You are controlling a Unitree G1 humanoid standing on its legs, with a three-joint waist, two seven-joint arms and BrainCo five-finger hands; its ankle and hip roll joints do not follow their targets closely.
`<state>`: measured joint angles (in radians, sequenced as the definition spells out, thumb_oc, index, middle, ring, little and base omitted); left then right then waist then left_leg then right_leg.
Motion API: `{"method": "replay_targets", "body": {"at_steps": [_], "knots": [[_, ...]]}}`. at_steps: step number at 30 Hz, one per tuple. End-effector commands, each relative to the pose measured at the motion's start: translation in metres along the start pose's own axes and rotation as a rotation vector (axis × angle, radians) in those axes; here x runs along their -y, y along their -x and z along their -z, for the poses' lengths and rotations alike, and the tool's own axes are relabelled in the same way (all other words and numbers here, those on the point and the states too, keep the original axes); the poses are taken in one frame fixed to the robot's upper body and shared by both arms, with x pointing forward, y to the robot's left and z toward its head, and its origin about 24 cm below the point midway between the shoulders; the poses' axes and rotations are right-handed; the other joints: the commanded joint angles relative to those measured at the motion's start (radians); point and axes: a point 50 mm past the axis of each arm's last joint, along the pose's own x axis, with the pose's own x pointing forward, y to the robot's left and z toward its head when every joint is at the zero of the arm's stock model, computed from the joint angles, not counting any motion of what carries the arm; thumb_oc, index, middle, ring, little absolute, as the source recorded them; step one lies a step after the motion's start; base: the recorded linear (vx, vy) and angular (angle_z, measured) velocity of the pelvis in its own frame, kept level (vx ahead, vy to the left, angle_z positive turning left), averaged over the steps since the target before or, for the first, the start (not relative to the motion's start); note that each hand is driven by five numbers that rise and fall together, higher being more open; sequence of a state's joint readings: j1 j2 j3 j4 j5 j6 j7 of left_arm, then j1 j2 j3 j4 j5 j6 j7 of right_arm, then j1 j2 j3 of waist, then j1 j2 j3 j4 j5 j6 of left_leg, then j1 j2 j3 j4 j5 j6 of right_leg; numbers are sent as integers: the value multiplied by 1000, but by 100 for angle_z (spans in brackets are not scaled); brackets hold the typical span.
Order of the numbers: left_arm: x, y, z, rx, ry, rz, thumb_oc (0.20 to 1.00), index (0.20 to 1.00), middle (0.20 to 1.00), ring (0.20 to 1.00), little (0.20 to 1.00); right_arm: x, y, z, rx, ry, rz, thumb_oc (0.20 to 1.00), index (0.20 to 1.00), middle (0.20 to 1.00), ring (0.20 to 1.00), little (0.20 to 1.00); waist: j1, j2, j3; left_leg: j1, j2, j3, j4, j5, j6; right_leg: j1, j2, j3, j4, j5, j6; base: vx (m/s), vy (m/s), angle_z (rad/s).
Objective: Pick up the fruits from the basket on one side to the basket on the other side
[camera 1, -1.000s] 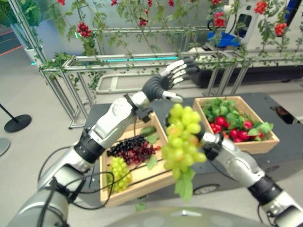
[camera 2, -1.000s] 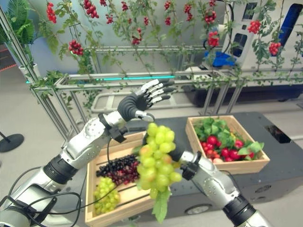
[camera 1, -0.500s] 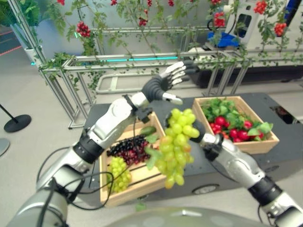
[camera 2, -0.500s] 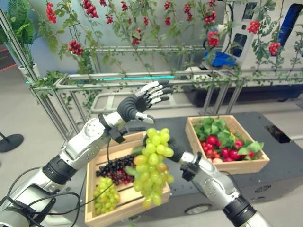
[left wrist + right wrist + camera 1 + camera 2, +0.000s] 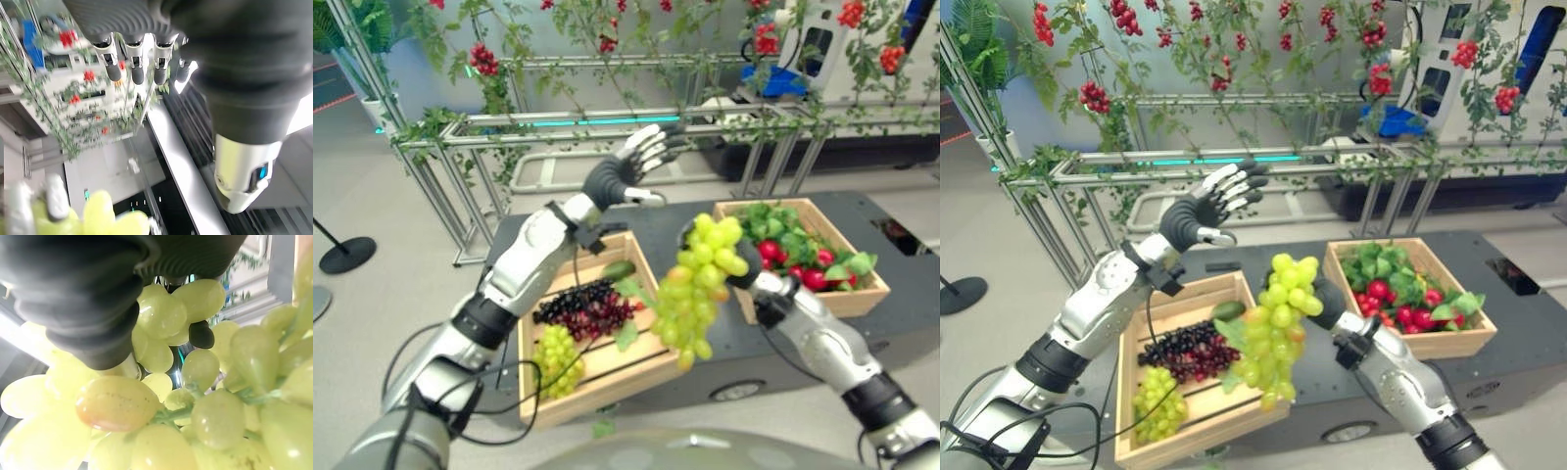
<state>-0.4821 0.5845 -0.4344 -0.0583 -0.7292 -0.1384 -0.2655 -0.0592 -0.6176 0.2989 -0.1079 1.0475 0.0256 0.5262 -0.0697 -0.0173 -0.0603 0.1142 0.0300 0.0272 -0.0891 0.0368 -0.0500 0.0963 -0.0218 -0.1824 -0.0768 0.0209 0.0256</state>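
Observation:
My right hand (image 5: 749, 266) is shut on a bunch of green grapes (image 5: 697, 284), which hangs in the air between the two baskets; up close the green grapes (image 5: 195, 401) crowd round its fingers. The left wooden basket (image 5: 570, 392) holds dark grapes (image 5: 587, 307), another green bunch (image 5: 558, 357) and a green fruit (image 5: 619, 270). The right wooden basket (image 5: 862, 299) holds red fruits (image 5: 793, 264) among green leaves. My left hand (image 5: 617, 176) is raised high above the left basket, open with its fingers (image 5: 132, 73) spread and nothing in it.
Both baskets stand on a dark low platform (image 5: 901, 215). Behind it runs a metal frame (image 5: 558, 127) hung with vines and red berry clusters (image 5: 485, 61). A black stanchion base (image 5: 347, 255) stands on the floor at the left.
My right hand has carried the green grapes to the right and a little up, toward the right basket. My left hand has drifted left, still open.

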Motion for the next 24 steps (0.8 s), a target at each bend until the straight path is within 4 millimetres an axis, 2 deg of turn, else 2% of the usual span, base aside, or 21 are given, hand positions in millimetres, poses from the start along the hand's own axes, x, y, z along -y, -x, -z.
{"method": "replay_targets", "body": {"at_steps": [1, 9, 15, 20, 21, 22, 23, 24], "knots": [[-28, 14, -11, 25, -76, -97, 1000, 1000, 1000, 1000, 1000, 6, 2, -45, 168, 148, 14, 200, 200, 200, 200, 200, -14, -34, -25, 15, -68, 25, 14, -79, 52, -32, -21, 19, 68, -21, 94, -26, 33, -25], [-54, 55, -9, -28, -89, -223, 1000, 1000, 1000, 1000, 1000, 29, 38, -66, 150, 276, 178, 200, 200, 200, 200, 200, -50, -39, -2, -5, -76, 107, 72, -109, 67, -97, -25, 117, 125, -11, 106, -62, 51, -41], [-69, 73, -13, -34, -129, -314, 1000, 1000, 1000, 1000, 1000, 42, 69, -77, 164, 351, 337, 200, 200, 200, 200, 200, -89, -36, 28, -6, -86, 163, 78, -117, 78, -147, -27, 182, 161, 2, 122, -66, 81, -43], [-78, 86, -19, 8, -162, -415, 1000, 1000, 1000, 1000, 1000, 45, 80, -80, 183, 372, 396, 200, 200, 200, 200, 200, -112, -25, 57, -2, -91, 233, 74, -122, 81, -199, -25, 222, 208, 2, 133, -87, 50, -50], [-78, 88, -21, 10, -190, -427, 1000, 1000, 1000, 1000, 1000, 43, 79, -82, 188, 385, 384, 200, 200, 200, 200, 200, -112, -25, 74, -7, -87, 252, 84, -121, 79, -217, -28, 195, 232, 7, 132, -127, -19, -98], [-79, 88, -26, 27, -216, -443, 1000, 1000, 1000, 1000, 1000, 43, 76, -85, 207, 390, 379, 200, 200, 200, 200, 200, -92, -25, 93, -12, -78, 279, 103, -131, 76, -239, -54, 89, 269, 0, 127, -209, -23, -94], [-81, 90, -32, 56, -230, -472, 1000, 1000, 1000, 1000, 1000, 42, 71, -87, 221, 397, 367, 200, 200, 200, 200, 200, -70, -21, 105, -20, -65, 306, 115, -133, 72, -242, -104, -72, 303, -25, 104, -210, -12, -119], [-82, 94, -36, 76, -238, -500, 1000, 1000, 1000, 1000, 1000, 42, 70, -89, 221, 405, 366, 200, 200, 200, 200, 200, -59, -18, 110, -27, -55, 326, 123, -132, 69, -236, -134, -187, 343, -56, 82, -88, -8, -104]]}}
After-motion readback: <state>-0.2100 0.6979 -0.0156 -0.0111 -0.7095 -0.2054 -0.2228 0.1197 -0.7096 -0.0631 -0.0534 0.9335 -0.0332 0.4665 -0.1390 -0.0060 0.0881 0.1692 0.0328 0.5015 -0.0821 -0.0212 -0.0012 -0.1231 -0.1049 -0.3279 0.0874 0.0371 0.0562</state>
